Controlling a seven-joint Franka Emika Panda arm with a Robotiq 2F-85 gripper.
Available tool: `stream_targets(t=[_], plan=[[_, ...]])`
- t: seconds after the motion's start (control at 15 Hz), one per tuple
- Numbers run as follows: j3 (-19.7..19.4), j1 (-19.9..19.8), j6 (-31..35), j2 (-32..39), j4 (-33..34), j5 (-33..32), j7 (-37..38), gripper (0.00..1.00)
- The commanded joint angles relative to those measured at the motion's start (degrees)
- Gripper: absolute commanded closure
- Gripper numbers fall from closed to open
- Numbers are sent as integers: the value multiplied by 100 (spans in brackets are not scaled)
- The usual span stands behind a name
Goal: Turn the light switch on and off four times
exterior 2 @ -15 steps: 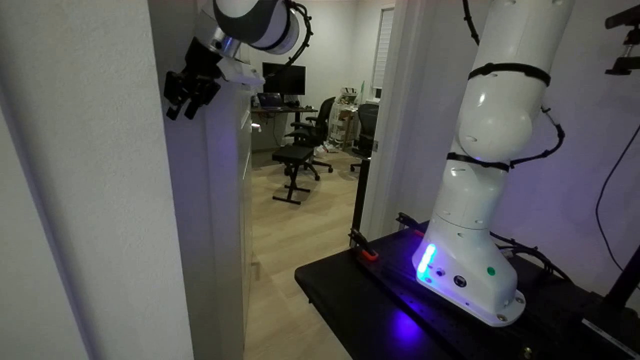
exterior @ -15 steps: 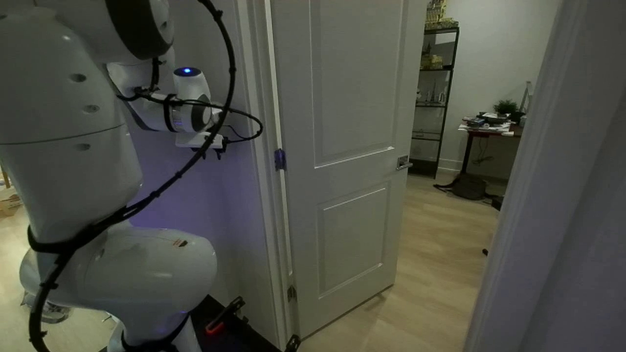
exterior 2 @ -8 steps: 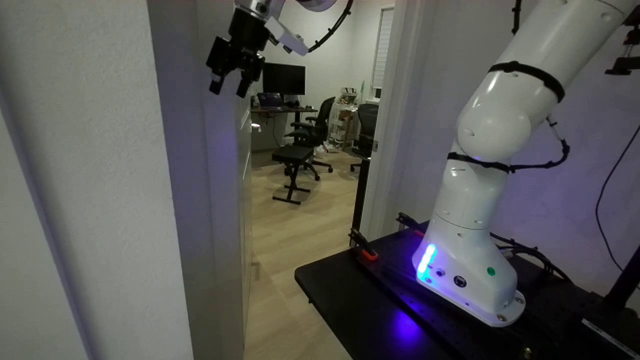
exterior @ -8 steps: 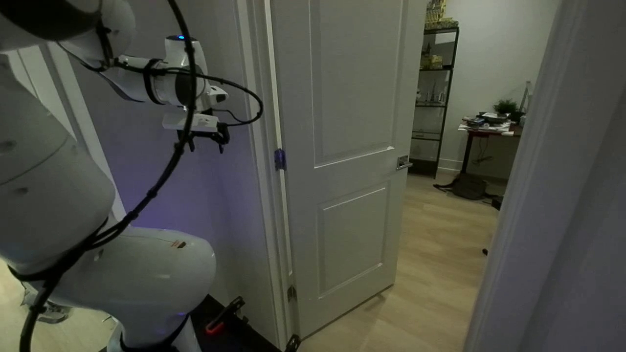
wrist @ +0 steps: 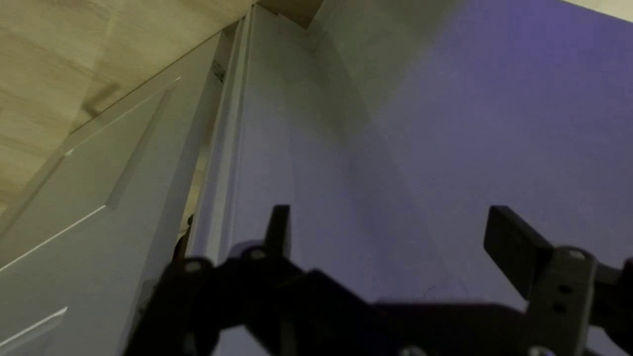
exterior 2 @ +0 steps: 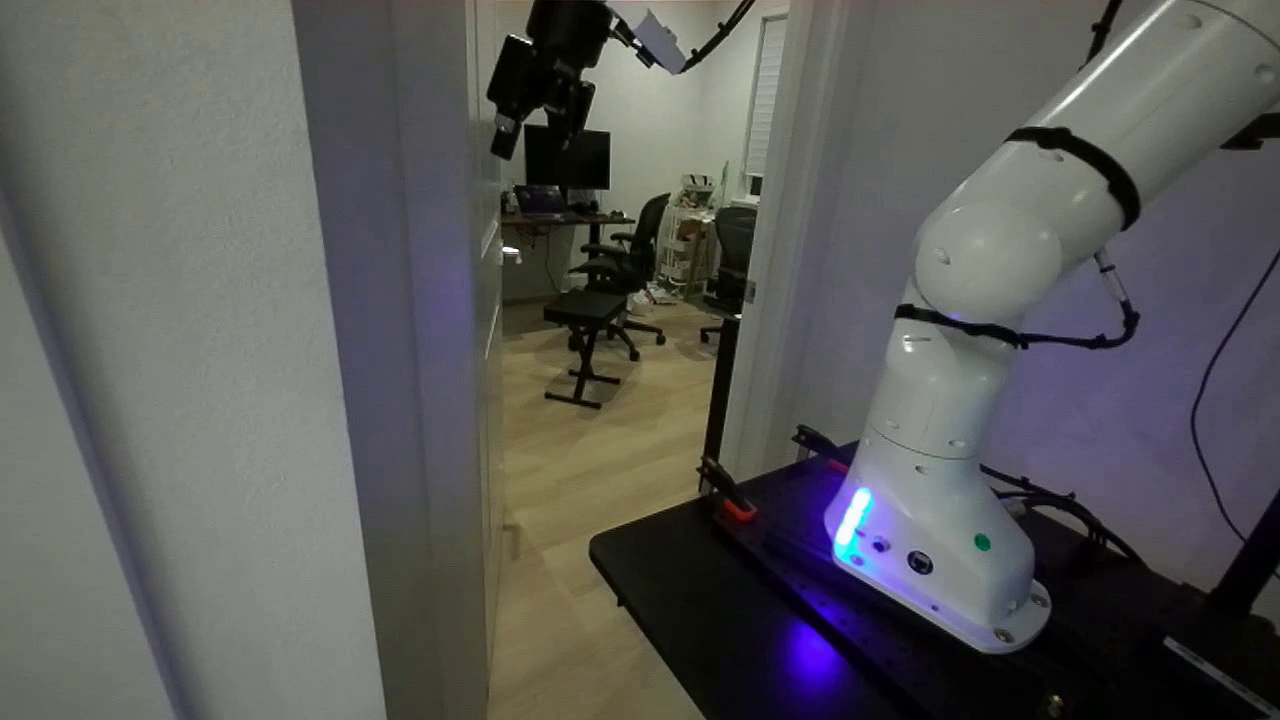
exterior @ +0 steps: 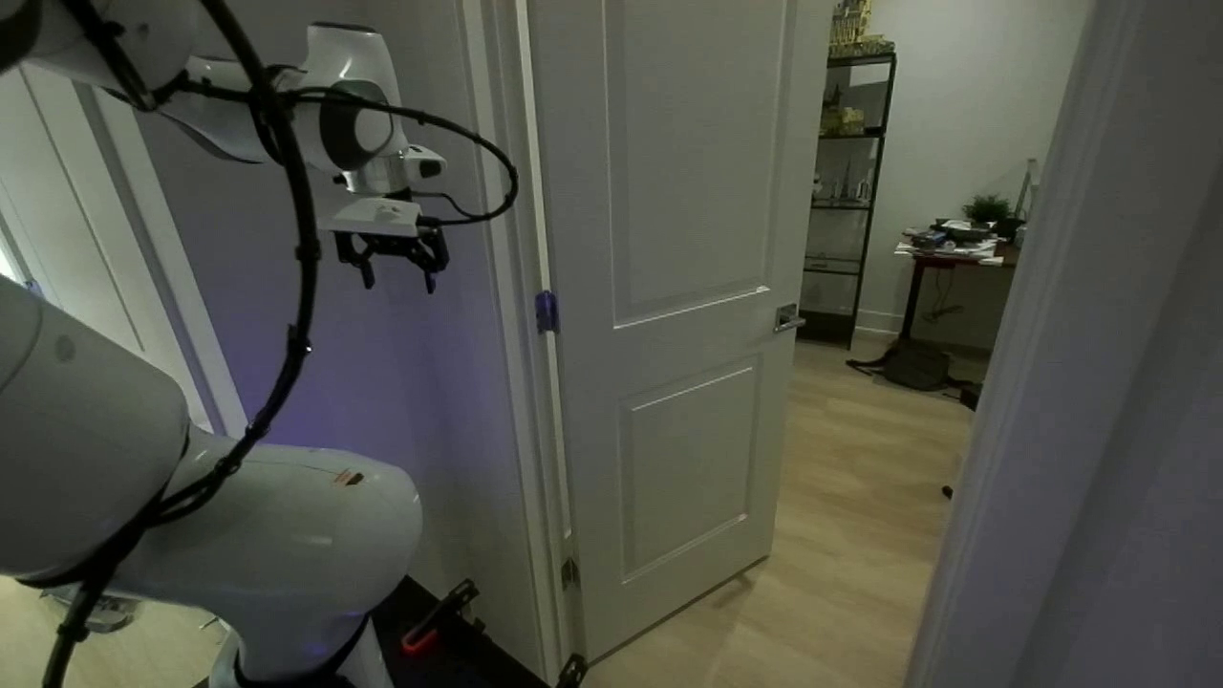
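In the foreground the white robot arm (exterior 2: 985,250) rises from a black bench (exterior 2: 660,570), where a clamp (exterior 2: 728,490) with a red part sits near the edge. A black cable (exterior: 306,253) runs past the arm's links. Beyond the cable, in an exterior view, the tool (exterior: 399,284) hangs pointing down in front of the violet-tinted wall (exterior: 382,401). Its jaws are spread wide, and in the wrist view the wall shows through the gap between the two fingers (wrist: 279,230). The light switch cannot be made out in any of the views, so whether it lies above, below or beside the tool cannot be told. To the side of the tool comes the door frame (exterior: 516,363), on the hinge side of a white panelled door (exterior: 702,210). The door stands open, its lever handle (exterior: 789,318) on the edge away from the tool. Farther off, pale floor (exterior: 850,535) runs back to a dark shelf unit (exterior: 843,204) and a bag (exterior: 917,367) lying on the floor. Through the doorway, in an exterior view, are a black stool (exterior 2: 585,308), an office chair (exterior 2: 655,225) and, behind them, a monitor (exterior 2: 595,165) whose top is crossed by the tool.
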Motion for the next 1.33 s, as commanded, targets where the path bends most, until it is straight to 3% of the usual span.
stream_targets(t=[0.0,0.13,0.2,0.33,0.73,0.93,1.27], plan=[[-66,-50,-252,-320,-127,17,-131,0],[-68,-62,-322,-361,-108,10,-115,3],[-54,-64,-307,-379,-106,9,-104,26],[-48,-57,-243,-411,-92,54,-73,33],[43,-10,30,-593,-133,132,33,81],[127,54,351,-630,-179,212,41,100],[272,222,1161,-405,-267,335,21,100]])
